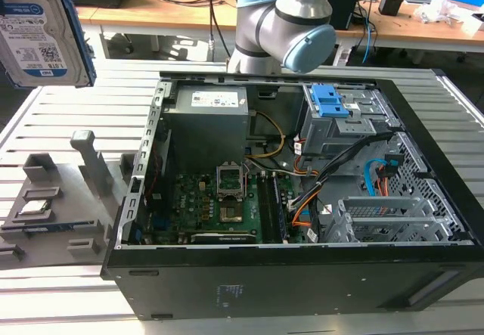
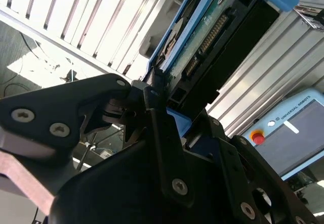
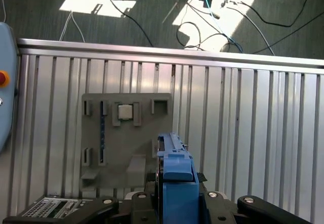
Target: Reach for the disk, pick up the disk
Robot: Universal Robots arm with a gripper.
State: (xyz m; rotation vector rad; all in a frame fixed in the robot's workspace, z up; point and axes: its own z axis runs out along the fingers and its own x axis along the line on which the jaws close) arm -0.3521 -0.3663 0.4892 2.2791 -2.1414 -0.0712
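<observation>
The disk, a silver-grey hard drive with a white-and-blue label and blue side rails, hangs high in the air at the exterior view's far left, above the slatted table. In the second wrist view my gripper is shut on the disk, whose green circuit board and blue rail face the camera. In the first wrist view the disk's blue rail stands edge-on between the black jaws of the gripper, well above the grey holder plate.
An open black computer case lies on the slatted metal table, with blue latches on its drive cage. A grey holder plate with a small square chip lies beside the case. A pendant lies on the table edge.
</observation>
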